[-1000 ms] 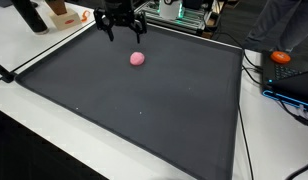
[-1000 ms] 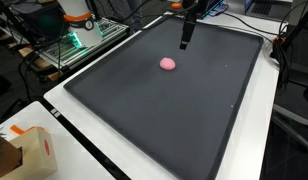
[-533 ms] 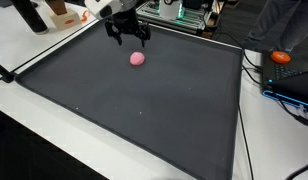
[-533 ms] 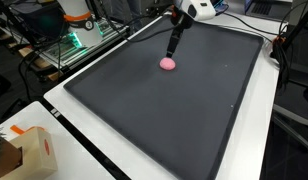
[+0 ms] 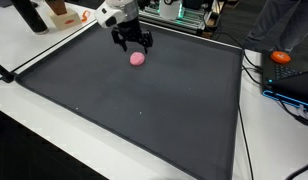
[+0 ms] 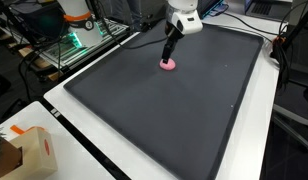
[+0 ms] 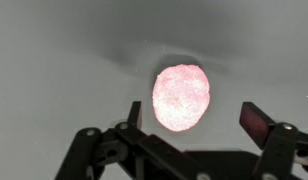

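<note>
Pink ball [image 5: 137, 58] lies on a dark mat [image 5: 144, 120] that covers most of the white surface [image 5: 34, 50]. In both exterior views it sits well inside the mat's border, much closer to the edge that runs past the rack of electronics [image 6: 74, 42] than to the opposite edge, and roughly midway along that edge. The hand [image 5: 133, 42] hangs directly above the ball [image 6: 168, 65], pointing straight down from the white wrist, with its black fingertips low and close over the ball. Its jaws stand wide, holding nothing. In the wrist view the ball [image 7: 182, 97] shows as a rough, slightly oval lump lying between the two fingers [image 7: 257, 120]. It is nearer to one finger than to the other, with clear mat showing between it and each of them; neither finger touches it. In an exterior view the hand [image 6: 169, 55] looks slim and edge-on above the ball. An orange object [image 5: 281, 57] rests off the mat by some cables, and a cardboard box [image 6: 24, 150] stands at a corner of the surface, well apart from the ball.
</note>
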You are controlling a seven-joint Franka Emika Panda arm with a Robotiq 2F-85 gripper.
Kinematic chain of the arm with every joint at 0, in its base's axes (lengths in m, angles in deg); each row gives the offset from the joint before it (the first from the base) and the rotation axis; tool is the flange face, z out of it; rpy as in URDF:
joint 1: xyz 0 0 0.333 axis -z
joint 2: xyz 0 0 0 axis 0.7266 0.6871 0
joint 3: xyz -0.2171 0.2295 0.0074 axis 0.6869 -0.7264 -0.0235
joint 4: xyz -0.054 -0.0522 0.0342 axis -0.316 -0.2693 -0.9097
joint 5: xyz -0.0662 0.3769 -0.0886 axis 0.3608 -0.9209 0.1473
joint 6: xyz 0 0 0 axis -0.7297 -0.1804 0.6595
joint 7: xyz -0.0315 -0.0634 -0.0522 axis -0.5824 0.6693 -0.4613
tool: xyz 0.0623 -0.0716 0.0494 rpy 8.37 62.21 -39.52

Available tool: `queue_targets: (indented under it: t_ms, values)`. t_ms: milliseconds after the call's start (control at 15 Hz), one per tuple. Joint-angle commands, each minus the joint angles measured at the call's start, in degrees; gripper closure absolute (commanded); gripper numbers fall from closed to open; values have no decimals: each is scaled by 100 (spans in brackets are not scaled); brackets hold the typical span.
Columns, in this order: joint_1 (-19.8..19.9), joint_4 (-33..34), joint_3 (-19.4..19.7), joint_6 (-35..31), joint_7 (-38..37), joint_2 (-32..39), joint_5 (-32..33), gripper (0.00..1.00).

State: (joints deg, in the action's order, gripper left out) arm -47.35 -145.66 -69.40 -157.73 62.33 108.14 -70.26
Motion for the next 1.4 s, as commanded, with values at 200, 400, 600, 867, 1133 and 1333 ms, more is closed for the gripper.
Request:
queue_targets:
  t_ms: [200, 400, 600, 867, 1133, 1333]
  values:
    - [104, -273, -53, -448, 157, 132, -252, 1]
    - [134, -268, -69, -404, 171, 178, -381, 30]
    - [161, -271, -97, -412, 264, 198, -521, 55]
    - [175, -276, -90, -431, 274, 203, -536, 85]
    - [175, -279, -98, -431, 315, 204, -585, 100]
    - [177, -283, -103, -430, 328, 202, -613, 98]
